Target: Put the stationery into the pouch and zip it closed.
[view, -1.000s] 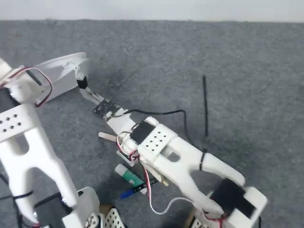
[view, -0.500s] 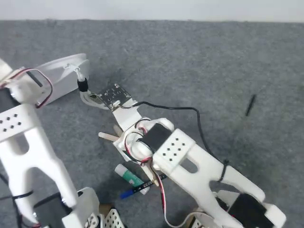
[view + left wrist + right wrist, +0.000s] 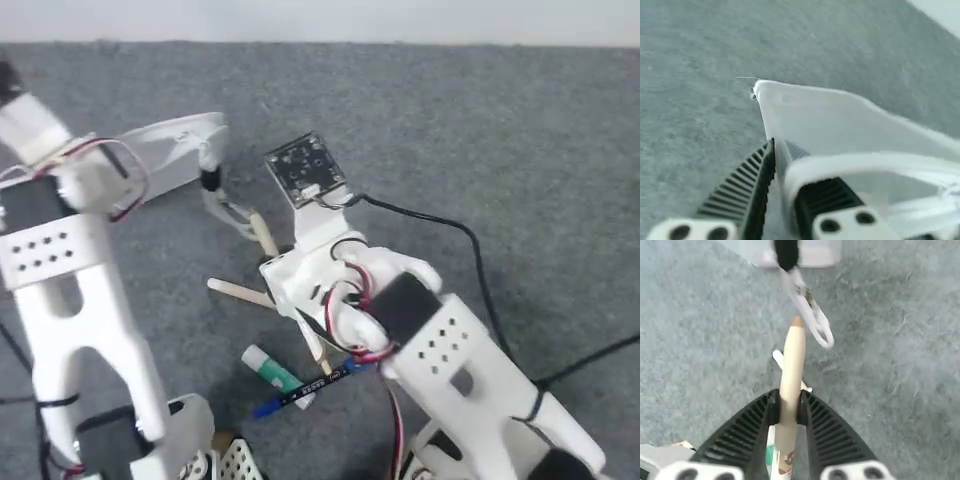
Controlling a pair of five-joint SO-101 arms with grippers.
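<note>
Checking in from the remote station: I'm looking at a tabletop [image 3: 480, 140] covered in a grey, fuzzy, carpet-like mat, running back to a plain white wall [image 3: 320, 20] along the far edge. The left hand [image 3: 776, 150] is pinching one edge of the translucent white pouch [image 3: 180, 150], jaws nearly together with just the pouch wall between them, over toward the far left of the mat. The right hand [image 3: 787, 399] is gripping a beige pencil [image 3: 791, 360] tight between its black ribbed fingers, and the tip is pointing at the pouch, just beside the white zipper loop [image 3: 815, 322] that's dangling from the corner. A flat wooden stick [image 3: 238, 292], a glue stick [image 3: 270, 367] and a blue pen [image 3: 290, 398] are lying on the mat close to the arm bases.
</note>
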